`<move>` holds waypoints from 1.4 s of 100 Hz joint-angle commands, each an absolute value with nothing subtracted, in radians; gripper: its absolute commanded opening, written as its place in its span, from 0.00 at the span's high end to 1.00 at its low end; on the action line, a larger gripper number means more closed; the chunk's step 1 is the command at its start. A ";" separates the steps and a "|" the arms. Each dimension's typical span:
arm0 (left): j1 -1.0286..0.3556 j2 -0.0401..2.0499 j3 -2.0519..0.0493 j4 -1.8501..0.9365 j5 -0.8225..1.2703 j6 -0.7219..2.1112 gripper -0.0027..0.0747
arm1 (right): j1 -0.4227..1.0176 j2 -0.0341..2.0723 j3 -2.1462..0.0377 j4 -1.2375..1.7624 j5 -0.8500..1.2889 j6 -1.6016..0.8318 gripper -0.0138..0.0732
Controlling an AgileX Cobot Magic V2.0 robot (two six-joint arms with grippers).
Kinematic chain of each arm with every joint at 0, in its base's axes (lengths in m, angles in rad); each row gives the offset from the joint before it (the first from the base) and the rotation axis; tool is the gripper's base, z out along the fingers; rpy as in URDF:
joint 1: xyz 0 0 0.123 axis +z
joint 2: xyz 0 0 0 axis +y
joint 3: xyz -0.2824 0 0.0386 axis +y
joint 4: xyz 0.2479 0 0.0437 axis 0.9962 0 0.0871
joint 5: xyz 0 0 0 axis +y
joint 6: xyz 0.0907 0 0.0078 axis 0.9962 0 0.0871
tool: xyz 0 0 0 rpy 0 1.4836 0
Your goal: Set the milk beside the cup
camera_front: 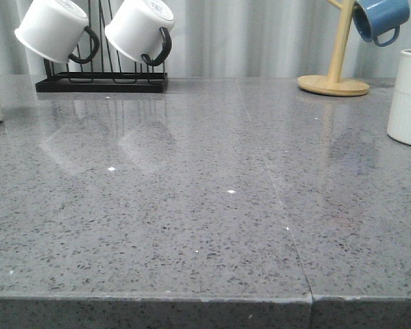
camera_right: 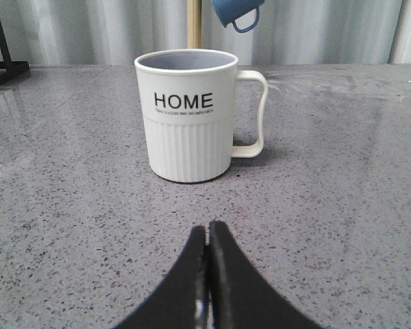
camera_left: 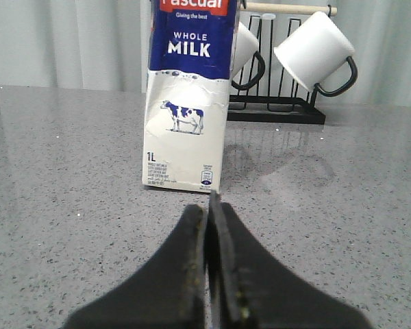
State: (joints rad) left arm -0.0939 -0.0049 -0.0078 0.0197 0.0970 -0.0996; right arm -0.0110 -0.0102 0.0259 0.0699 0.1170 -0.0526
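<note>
Milk (camera_left: 187, 103) stands upright at the far left edge of the grey countertop (camera_front: 192, 226), only a sliver of it inside the front view; the left wrist view shows its blue "WHOLE MILK" top and cow picture. Left gripper (camera_left: 210, 205) sits low just before the carton, apart from it, jaws pressed together and holding nothing. Behind, a black rack (camera_front: 101, 82) carries two white mugs (camera_front: 140, 29) with black handles. Further right stands a wooden mug tree (camera_front: 335, 75) bearing a blue mug (camera_front: 380, 17). Cup (camera_right: 190, 113), lettered "HOME", rests upright at the far right edge, well apart from the milk. Right gripper (camera_right: 208, 236) faces it, jaws closed, empty, not touching.
</note>
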 commanded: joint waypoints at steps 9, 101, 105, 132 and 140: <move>-0.089 -0.034 0.054 0.022 0.026 -0.108 0.99 | -0.019 -0.032 0.008 0.063 0.033 -0.058 0.91; -0.089 -0.034 0.054 0.022 0.026 -0.108 0.99 | -0.019 -0.032 0.008 0.063 0.005 -0.058 0.91; -0.089 -0.034 0.054 0.022 0.026 -0.108 0.99 | -0.019 -0.032 0.006 0.063 0.000 -0.058 0.91; -0.089 -0.034 0.054 0.022 0.026 -0.108 0.99 | -0.019 -0.028 -0.136 0.063 0.223 -0.058 0.91; -0.089 -0.034 0.054 0.022 0.026 -0.108 0.99 | -0.019 -0.010 -0.176 0.065 0.250 -0.057 0.91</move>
